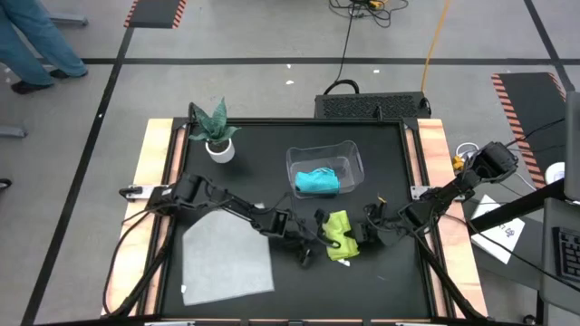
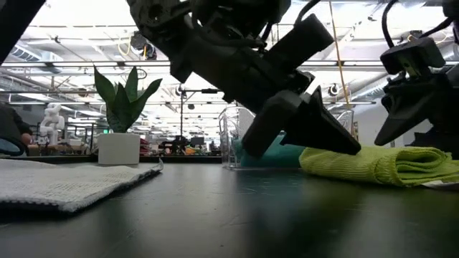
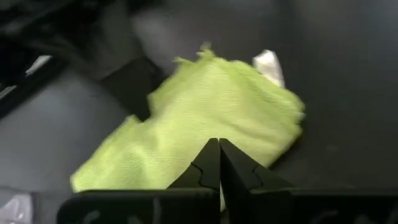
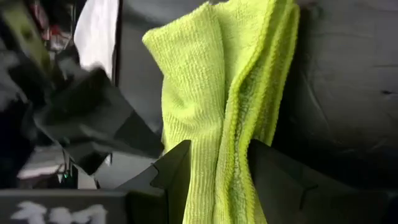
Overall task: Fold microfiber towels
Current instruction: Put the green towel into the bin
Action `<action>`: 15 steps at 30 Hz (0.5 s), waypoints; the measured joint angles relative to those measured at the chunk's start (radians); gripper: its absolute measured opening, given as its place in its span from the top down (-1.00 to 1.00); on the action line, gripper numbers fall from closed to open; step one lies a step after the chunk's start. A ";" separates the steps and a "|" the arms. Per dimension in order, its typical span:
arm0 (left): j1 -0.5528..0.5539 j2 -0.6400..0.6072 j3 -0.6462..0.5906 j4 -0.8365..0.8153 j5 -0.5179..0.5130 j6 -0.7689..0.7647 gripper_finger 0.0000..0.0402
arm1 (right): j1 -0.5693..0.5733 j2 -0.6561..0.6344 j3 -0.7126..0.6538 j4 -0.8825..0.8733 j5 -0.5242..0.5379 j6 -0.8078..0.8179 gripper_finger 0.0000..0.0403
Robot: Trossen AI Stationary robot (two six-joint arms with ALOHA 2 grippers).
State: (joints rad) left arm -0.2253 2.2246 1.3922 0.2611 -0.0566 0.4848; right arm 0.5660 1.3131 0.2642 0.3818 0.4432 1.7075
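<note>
Three towels lie on the black bench (image 1: 272, 145): the grey towel (image 1: 227, 251) spread flat toward 7 o'clock, the teal towel (image 1: 317, 182) bunched inside the clear bin (image 1: 352, 154) just past centre toward 12, and the yellow-green towel (image 1: 337, 234) folded into a narrow bundle near 5 o'clock from the centre. Both arms meet at that bundle. The left gripper (image 1: 308, 246) reaches in from 9 o'clock and sits at the bundle's near-left edge; in its wrist view its fingers (image 3: 208, 165) are pressed tightly together, tips over the towel's body, and whether any cloth is pinched between them cannot be told. The right gripper (image 1: 358, 237) comes in from 3 o'clock; in its wrist view its fingers (image 4: 177, 171) stand apart on either side of a thick fold of the yellow-green towel, holding it between them. In the low view the bundle lies on the bench in stacked layers, with the left gripper's dark fingers slanting down to its left end. A potted plant (image 1: 216, 131) in a white pot stands toward 11 o'clock, well apart from the towels. A person's legs (image 1: 36, 45) show on the floor beyond the bench at the far left.
</note>
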 joint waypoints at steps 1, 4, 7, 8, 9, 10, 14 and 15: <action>0.008 0.000 0.000 0.005 0.000 -0.004 0.99 | -0.005 0.000 0.000 0.005 -0.007 -0.020 0.24; 0.035 0.000 0.000 -0.001 0.001 -0.037 0.99 | -0.015 0.001 -0.001 0.027 -0.026 -0.092 0.24; 0.058 0.000 0.000 -0.024 0.001 -0.076 0.99 | -0.028 0.001 -0.002 0.046 -0.075 -0.144 0.24; 0.063 0.000 0.000 -0.024 0.001 -0.086 0.99 | -0.030 0.001 -0.002 0.049 -0.078 -0.157 0.24; 0.067 0.000 0.000 -0.025 0.002 -0.094 0.99 | -0.030 0.001 -0.002 0.048 -0.078 -0.166 0.24; 0.071 0.000 0.000 -0.025 0.004 -0.095 0.99 | -0.031 0.001 -0.002 0.048 -0.079 -0.175 0.24; 0.081 0.000 0.001 -0.025 0.025 -0.099 0.99 | -0.047 0.001 -0.002 0.048 -0.109 -0.212 0.24; 0.083 0.000 0.004 -0.030 0.037 -0.100 0.99 | -0.053 0.000 -0.001 0.045 -0.110 -0.216 0.24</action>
State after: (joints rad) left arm -0.1425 2.2242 1.3961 0.2311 -0.0196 0.3850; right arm 0.5130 1.3136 0.2630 0.4271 0.3332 1.4919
